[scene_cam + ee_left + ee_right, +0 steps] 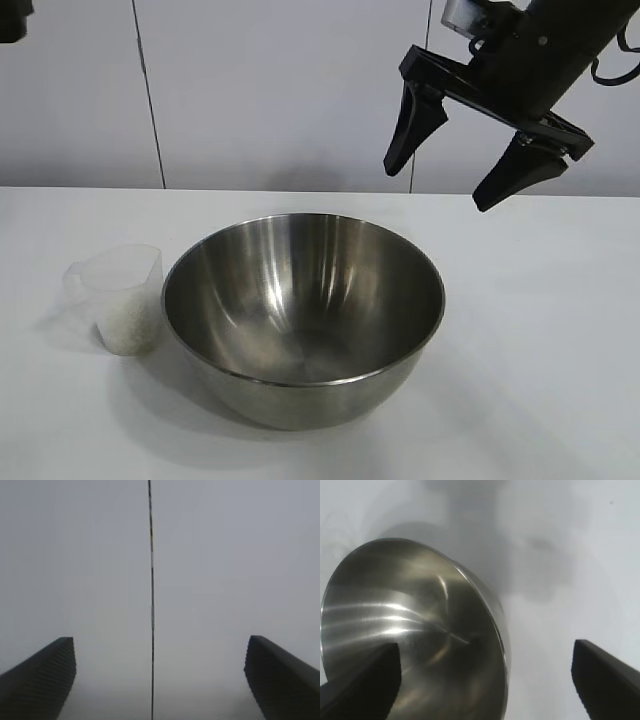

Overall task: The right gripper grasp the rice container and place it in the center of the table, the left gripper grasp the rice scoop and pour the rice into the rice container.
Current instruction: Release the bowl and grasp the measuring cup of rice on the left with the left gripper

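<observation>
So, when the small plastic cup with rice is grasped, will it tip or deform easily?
Probably yes. The rice scoop looks thin and translucent, so a hard squeeze may flex it. The rice fills only its lower part, which should steady it, but tilting would spill grains.

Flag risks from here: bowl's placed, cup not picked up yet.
1. The rice scoop stands almost against the rice container, so the left gripper, jaws open and facing only the wall, has little room on that side and may nudge either.
2. The scoop is light clear plastic holding rice; a bump could tip it onto the table.
3. The right gripper hangs open above the container's right rim, possibly crowding the pour.
</observation>
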